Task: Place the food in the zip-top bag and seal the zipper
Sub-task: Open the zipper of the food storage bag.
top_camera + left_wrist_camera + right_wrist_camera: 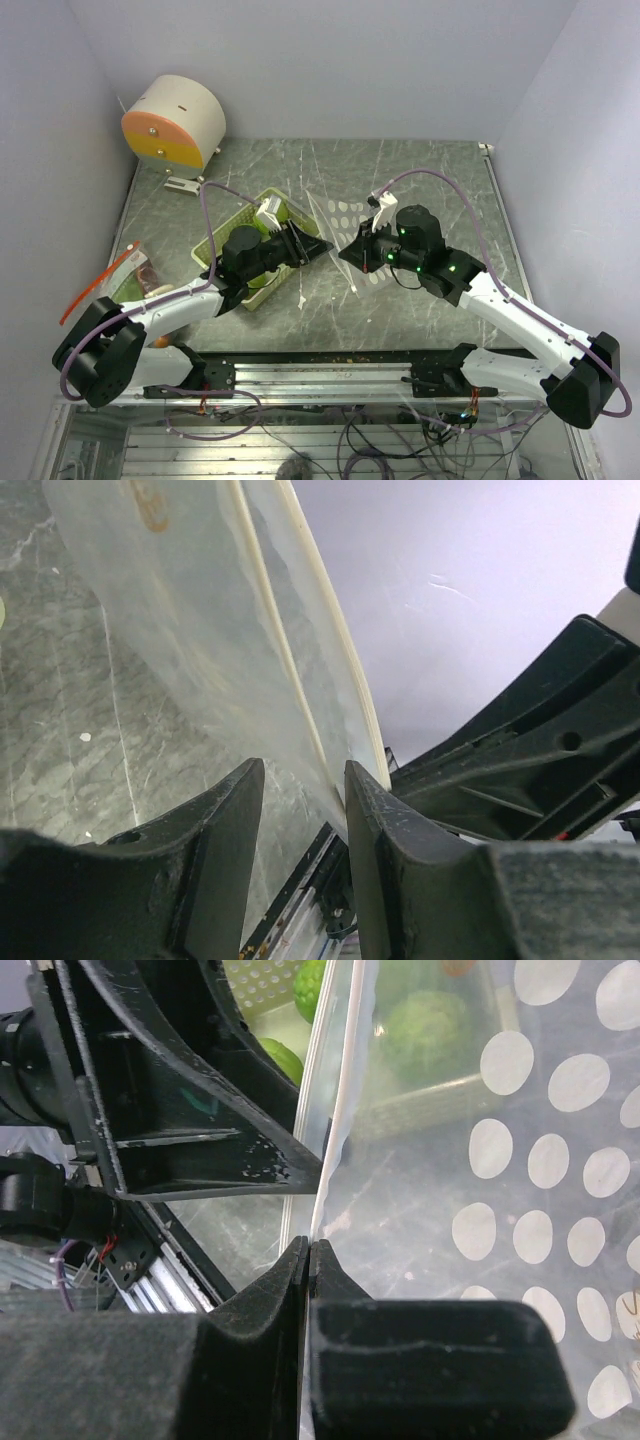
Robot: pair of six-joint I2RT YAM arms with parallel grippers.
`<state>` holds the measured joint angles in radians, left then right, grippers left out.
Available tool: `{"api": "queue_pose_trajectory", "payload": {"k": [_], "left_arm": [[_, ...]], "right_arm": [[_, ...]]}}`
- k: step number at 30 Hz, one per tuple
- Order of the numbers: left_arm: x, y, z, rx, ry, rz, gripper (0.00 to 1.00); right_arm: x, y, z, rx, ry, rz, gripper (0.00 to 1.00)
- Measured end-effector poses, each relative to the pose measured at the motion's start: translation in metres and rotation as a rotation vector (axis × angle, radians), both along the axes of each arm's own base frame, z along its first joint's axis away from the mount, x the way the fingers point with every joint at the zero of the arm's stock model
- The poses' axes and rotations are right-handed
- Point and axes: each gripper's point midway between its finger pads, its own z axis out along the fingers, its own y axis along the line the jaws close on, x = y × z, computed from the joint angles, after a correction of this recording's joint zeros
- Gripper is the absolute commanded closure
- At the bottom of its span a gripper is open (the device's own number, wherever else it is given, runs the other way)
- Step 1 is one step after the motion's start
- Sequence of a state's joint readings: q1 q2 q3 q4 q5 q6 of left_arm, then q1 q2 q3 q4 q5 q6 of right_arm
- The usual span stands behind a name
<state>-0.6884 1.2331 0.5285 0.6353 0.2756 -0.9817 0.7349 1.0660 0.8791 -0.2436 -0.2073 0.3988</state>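
Right wrist view: right gripper (308, 1260) has its jaws closed flat on the edge of the zip-top bag (520, 1210), lower centre of frame. Same view, through the clear dotted film: bumpy green balls (430, 1025) at the top of frame, in the pale-green basket (262, 982) behind the bag. Top view partly hides those, because the left arm (190, 305) covers much of the basket, left of centre. Left wrist view: left gripper (305, 810) has its fingers apart, with the bag's zipper strip (300, 660) running down into the gap, close to the right-hand finger. Can't tell if it touches. Top view only: both grippers meet at the bag, mid-table (440, 170).
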Motion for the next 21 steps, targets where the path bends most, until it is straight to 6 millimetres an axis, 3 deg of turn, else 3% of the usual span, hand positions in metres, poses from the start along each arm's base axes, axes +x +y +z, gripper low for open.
{"api": "queue_pose_trajectory", "payload": {"k": [4, 10, 17, 21], "left_arm": [[0.002, -0.004, -0.004, 0.007, 0.012, -0.002, 0.52], [0.007, -0.006, 0.006, -0.006, -0.006, 0.013, 0.54], [0.018, -0.007, -0.005, 0.043, -0.005, 0.054, 0.57], [0.025, -0.008, -0.019, 0.093, 0.004, 0.076, 0.71]], "right_arm": [[-0.002, 0.001, 0.000, 0.003, 0.002, 0.011, 1.00], [-0.004, 0.002, 0.000, -0.002, -0.007, 0.025, 1.00], [-0.008, 0.000, 0.004, -0.009, -0.026, 0.025, 1.00], [-0.009, -0.004, 0.008, -0.010, -0.043, 0.017, 1.00]]}}
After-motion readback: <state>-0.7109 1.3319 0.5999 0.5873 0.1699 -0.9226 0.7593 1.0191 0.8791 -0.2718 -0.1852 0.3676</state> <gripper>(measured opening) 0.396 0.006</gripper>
